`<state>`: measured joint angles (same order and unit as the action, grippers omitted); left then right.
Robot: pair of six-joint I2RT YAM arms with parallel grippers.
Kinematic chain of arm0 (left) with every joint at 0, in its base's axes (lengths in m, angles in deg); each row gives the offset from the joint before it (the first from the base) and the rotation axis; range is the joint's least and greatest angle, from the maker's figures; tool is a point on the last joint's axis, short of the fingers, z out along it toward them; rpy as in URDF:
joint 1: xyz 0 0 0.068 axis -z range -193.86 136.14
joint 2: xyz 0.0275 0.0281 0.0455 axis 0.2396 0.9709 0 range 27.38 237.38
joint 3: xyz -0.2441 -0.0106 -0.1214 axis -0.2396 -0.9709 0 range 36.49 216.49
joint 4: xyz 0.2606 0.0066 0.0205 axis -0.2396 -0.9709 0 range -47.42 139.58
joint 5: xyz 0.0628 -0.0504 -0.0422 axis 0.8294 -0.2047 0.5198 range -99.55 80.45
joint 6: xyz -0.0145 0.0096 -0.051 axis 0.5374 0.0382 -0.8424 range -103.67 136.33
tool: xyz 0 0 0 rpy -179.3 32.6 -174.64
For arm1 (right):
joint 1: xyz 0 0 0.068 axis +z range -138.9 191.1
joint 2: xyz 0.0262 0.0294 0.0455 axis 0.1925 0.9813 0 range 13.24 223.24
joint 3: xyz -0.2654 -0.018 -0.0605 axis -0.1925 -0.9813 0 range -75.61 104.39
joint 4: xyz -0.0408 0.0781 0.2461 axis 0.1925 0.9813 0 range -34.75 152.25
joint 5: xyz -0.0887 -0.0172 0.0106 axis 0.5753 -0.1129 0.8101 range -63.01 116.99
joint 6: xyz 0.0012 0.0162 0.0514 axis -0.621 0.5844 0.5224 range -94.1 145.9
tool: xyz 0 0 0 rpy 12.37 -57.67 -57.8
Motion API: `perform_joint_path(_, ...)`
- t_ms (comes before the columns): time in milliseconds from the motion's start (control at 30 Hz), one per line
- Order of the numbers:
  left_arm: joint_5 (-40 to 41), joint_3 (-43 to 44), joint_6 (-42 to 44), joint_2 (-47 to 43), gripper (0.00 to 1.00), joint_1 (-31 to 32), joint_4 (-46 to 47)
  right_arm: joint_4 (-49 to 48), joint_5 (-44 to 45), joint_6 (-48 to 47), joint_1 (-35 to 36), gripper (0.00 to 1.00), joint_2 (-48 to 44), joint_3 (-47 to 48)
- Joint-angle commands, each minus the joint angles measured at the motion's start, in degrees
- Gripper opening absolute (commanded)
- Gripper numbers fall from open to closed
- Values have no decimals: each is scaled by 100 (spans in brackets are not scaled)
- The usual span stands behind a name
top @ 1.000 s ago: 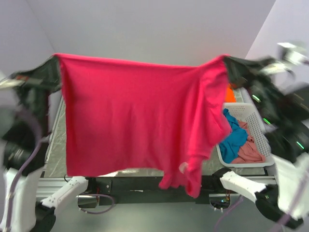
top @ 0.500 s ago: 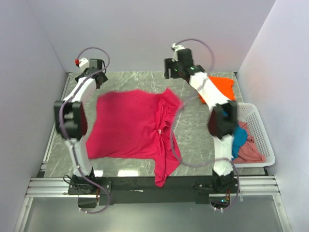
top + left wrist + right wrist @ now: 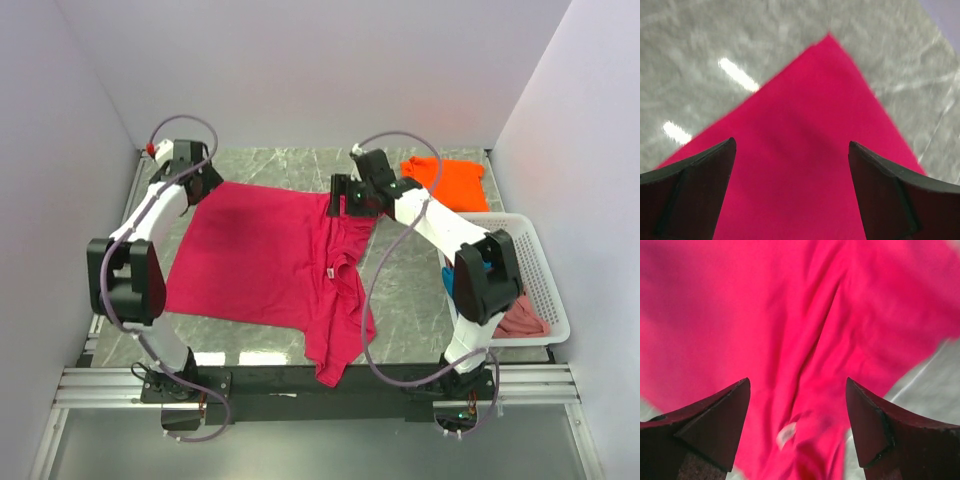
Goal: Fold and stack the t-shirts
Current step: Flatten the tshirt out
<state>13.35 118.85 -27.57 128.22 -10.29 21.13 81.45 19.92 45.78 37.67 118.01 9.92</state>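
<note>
Both arms stretch far forward. The left gripper (image 3: 203,187) and right gripper (image 3: 343,203) hang wide-spread, empty, above the crimson t-shirt (image 3: 265,262).

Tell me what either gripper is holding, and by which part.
Nothing. The left gripper and right gripper are both open over the crimson t-shirt.

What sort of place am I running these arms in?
Probably a lab test cell, not a home: plain pale walls box in a grey stone-patterned table, an aluminium rail fronts it, and a crimson t-shirt lies spread as the workpiece.
</note>
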Motion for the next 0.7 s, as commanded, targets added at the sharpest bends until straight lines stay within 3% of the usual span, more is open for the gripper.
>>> perform_joint_path(0, -768, -790, -216, -187, 99, 21, 532, -572, -515, 798, 6, 83, -326, -774)
perform_joint_path(200, -1058, -687, -128, 278, 99, 12, 559, -607, -479, 790, 24, 84, 7, -899)
perform_joint_path(667, -1147, 86, 154, 1614, 99, -129, 454, 455, -241, 351, -696, 84, 1721, 655)
